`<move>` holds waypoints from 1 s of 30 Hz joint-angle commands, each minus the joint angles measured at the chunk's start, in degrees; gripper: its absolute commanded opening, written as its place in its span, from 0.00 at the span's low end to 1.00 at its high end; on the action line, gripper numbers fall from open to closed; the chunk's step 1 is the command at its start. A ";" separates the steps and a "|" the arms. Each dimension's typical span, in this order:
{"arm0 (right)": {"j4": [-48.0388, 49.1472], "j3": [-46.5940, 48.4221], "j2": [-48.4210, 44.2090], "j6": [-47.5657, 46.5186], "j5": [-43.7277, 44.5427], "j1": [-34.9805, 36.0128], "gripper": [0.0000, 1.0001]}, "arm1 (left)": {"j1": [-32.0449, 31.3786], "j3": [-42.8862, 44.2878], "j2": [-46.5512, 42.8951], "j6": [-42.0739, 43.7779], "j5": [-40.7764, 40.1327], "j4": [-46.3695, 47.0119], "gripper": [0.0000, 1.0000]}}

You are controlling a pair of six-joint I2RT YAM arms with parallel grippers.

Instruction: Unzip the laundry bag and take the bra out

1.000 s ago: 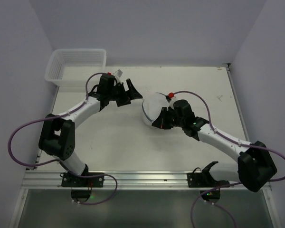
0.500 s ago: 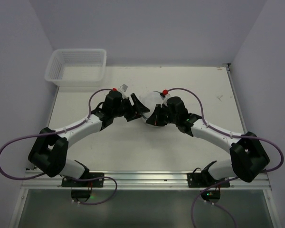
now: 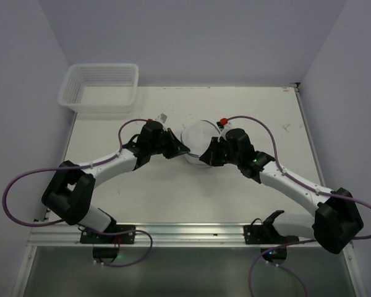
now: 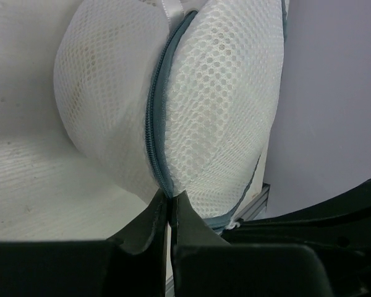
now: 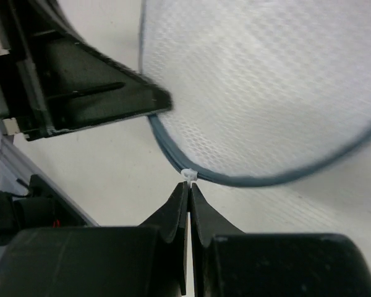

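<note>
bag point(image 3: 196, 133) mid-counter point(image 3: 142, 192), zip closed, bra not visible | L hand point(image 3: 185, 150) at bag's 8 o'clock, fingers together nipping zip rim point(image 4: 153, 124), prob. as anchor | R hand point(image 3: 204, 159) at 5 o'clock, fingers together on white pull point(image 5: 188, 175), prob. to draw zip

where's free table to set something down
Bare table between the arms, nearer than the laundry bag, and beyond the right arm toward the far right corner. Crowded: the centre, where left gripper and right gripper pinch the bag.
</note>
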 commanded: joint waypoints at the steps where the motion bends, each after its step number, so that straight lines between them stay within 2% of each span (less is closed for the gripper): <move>1: -6.09 -1.33 -4.79 -4.36 5.44 -3.53 0.00 | 2.75 0.99 -2.71 5.15 -4.01 -3.38 0.00; 5: -8.65 -4.32 -7.52 -4.28 4.30 -15.47 0.00 | 7.41 0.29 -3.77 10.43 -0.60 -4.36 0.00; 6: -9.35 -4.24 -7.87 -4.71 4.13 -16.37 0.00 | 9.16 0.98 -3.51 11.92 0.29 -6.54 0.00; 9: -8.84 -2.66 -7.79 -6.47 -0.07 -16.56 0.00 | 11.10 4.75 -1.14 18.42 3.80 -9.62 0.00; 11: -7.86 -1.52 -6.04 -5.95 -5.68 -16.03 0.00 | 11.28 7.66 1.32 20.01 3.99 -10.34 0.00; 15: -4.18 0.42 -2.53 -3.06 -9.48 -12.79 0.00 | 11.28 16.18 6.85 20.90 5.39 -9.90 0.01; 16: -3.21 0.68 -1.82 -2.09 -10.19 -12.00 0.00 | 11.28 19.85 9.21 20.73 5.91 -9.81 0.06; 17: -1.20 1.03 -0.24 0.27 -10.90 -10.25 0.00 | 11.28 21.54 10.28 20.55 6.01 -9.90 0.24; 19: 0.92 1.65 1.26 2.48 -12.13 -8.39 0.00 | 11.28 24.36 12.39 19.24 7.32 -10.16 0.45; 20: 1.80 2.26 1.96 4.14 -12.13 -6.56 0.00 | 11.37 25.59 12.57 18.62 7.94 -10.07 0.66; 22: 4.17 2.97 3.98 5.99 -11.26 -4.44 0.00 | 11.28 24.90 10.48 16.08 7.68 -10.07 0.83; 23: 4.62 3.58 4.51 6.53 -10.73 -4.08 0.00 | 11.28 22.03 9.16 15.02 7.24 -9.99 0.95; 25: 6.37 4.29 6.18 7.32 -10.29 -3.55 0.00 | 11.28 17.97 4.26 11.60 5.49 -9.11 1.00; 27: 6.73 5.25 7.06 7.41 -10.11 -3.29 0.00 | 10.76 10.62 0.64 6.70 4.34 -5.88 1.00; 30: 7.26 5.52 7.94 7.32 -9.94 -3.03 0.00 | 8.40 4.35 -3.59 3.86 4.16 -1.29 1.00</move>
